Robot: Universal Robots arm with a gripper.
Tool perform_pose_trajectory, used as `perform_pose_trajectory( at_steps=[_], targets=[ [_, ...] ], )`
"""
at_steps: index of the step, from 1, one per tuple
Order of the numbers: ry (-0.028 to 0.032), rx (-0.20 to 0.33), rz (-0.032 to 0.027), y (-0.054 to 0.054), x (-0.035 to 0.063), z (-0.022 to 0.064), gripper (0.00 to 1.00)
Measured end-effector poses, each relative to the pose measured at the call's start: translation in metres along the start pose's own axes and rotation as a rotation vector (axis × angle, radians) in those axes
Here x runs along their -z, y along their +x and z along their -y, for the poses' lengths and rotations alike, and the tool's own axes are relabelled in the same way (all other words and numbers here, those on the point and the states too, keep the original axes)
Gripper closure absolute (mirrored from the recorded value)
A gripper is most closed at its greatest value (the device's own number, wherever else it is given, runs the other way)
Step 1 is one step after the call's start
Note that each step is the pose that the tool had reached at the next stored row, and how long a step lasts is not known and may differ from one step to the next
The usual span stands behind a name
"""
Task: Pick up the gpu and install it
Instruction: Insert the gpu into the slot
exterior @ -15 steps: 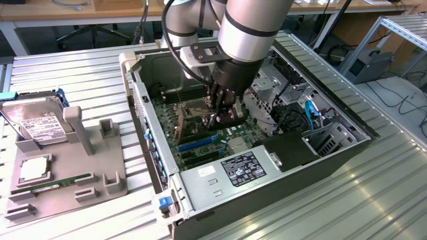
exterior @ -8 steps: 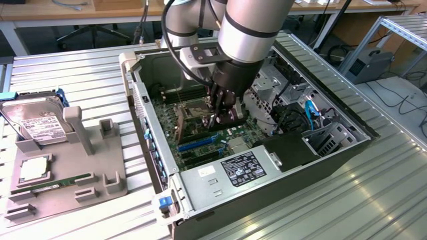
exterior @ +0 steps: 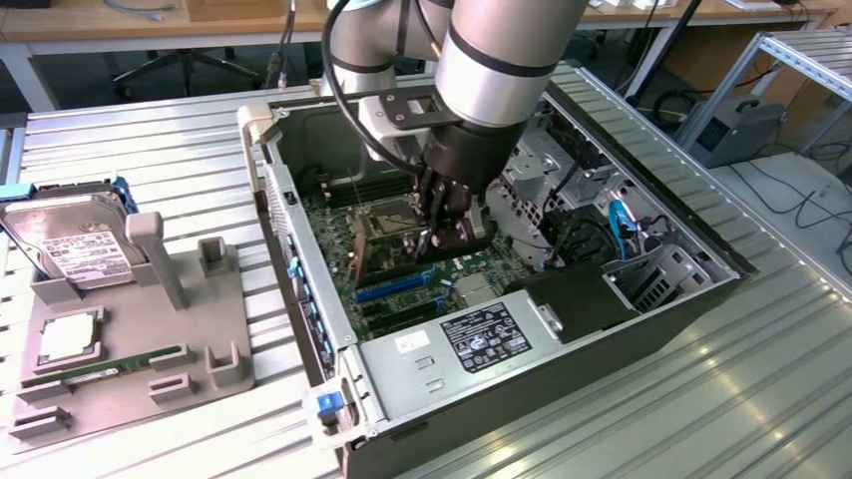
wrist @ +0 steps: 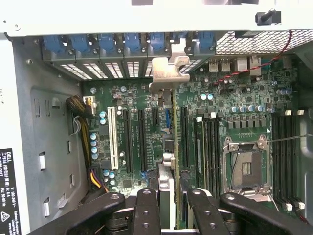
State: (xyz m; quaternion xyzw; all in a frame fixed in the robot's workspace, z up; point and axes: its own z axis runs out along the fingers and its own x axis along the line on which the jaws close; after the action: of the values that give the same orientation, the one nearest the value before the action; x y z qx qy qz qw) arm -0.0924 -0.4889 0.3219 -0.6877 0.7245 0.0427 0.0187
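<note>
The gpu [wrist: 174, 122] shows edge-on in the wrist view as a thin card, with its silver bracket [wrist: 168, 73] at the end near the case's rear slot openings. My gripper [wrist: 173, 210] is shut on the gpu, with one black finger [wrist: 146, 210] on each side of it. The card hangs upright just over the motherboard's expansion slots [wrist: 142, 137], with its edge in line between them and the memory slots. In the exterior view my gripper [exterior: 446, 239] reaches down into the open computer case [exterior: 533, 399], and the black card [exterior: 456, 247] sits between its fingers above the board.
A grey parts holder [exterior: 134, 349] on the exterior view's left carries a silver hard drive [exterior: 74, 244], a processor [exterior: 67, 339] and a green memory stick [exterior: 114, 364]. Inside the case are the power supply [exterior: 466, 344], the empty processor socket [wrist: 247, 166], blue slot latches [wrist: 127, 44] and cables [exterior: 620, 225].
</note>
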Motion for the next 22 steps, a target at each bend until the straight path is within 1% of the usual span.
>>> perform_pose_trajectory(
  at_steps=[22],
  targets=[
    [0.0000, 0.000, 0.0000, 0.0046, -0.0002, -0.0016, 0.73]
  ],
)
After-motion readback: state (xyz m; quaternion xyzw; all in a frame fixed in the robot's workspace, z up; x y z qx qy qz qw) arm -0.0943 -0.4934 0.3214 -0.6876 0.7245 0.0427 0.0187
